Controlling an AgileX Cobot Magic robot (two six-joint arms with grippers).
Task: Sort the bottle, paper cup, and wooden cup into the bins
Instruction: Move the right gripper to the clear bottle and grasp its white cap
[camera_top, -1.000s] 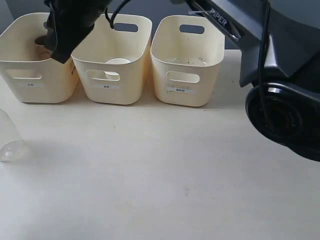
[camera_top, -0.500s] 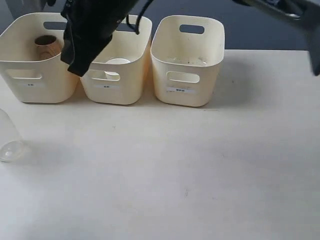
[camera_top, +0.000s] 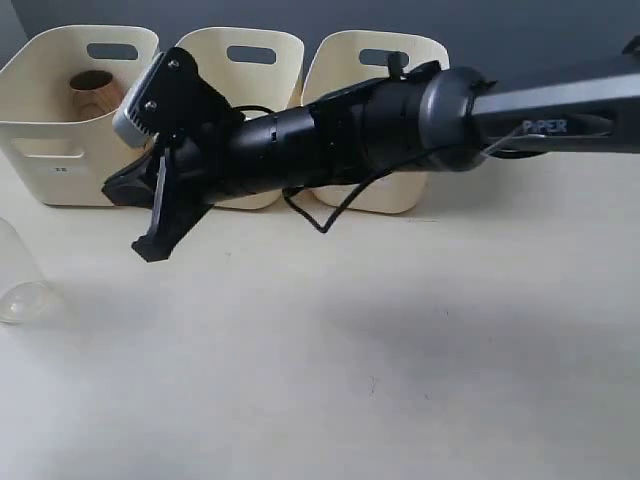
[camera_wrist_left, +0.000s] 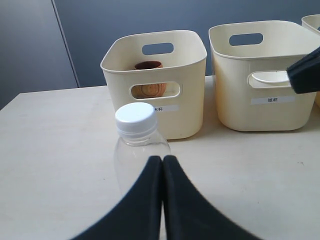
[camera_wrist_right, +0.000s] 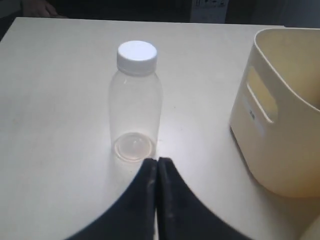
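Observation:
The clear bottle (camera_top: 20, 280) with a white cap (camera_wrist_left: 135, 120) stands upright on the table at the far left, in front of the bins. My left gripper (camera_wrist_left: 162, 159) is shut and empty, just short of the bottle (camera_wrist_left: 137, 155). My right gripper (camera_top: 150, 240) reaches across in front of the bins; it is shut and empty too, with the bottle (camera_wrist_right: 135, 107) a little ahead of it (camera_wrist_right: 157, 162). The wooden cup (camera_top: 95, 90) sits in the left bin (camera_top: 50, 130). The paper cup (camera_wrist_left: 270, 77) shows through the middle bin's (camera_wrist_left: 260, 50) handle cut-out.
Three cream bins stand in a row at the back: the left, the middle (camera_top: 250, 45) and the right (camera_top: 400, 45). The long black right arm (camera_top: 400, 125) hangs across their fronts. Bare tabletop (camera_top: 350, 350) spreads in front.
The right arm has swung down from above the left bins and now lies stretched across their fronts, gripper tip lowered toward the bottle. The bottle and cups have not moved.

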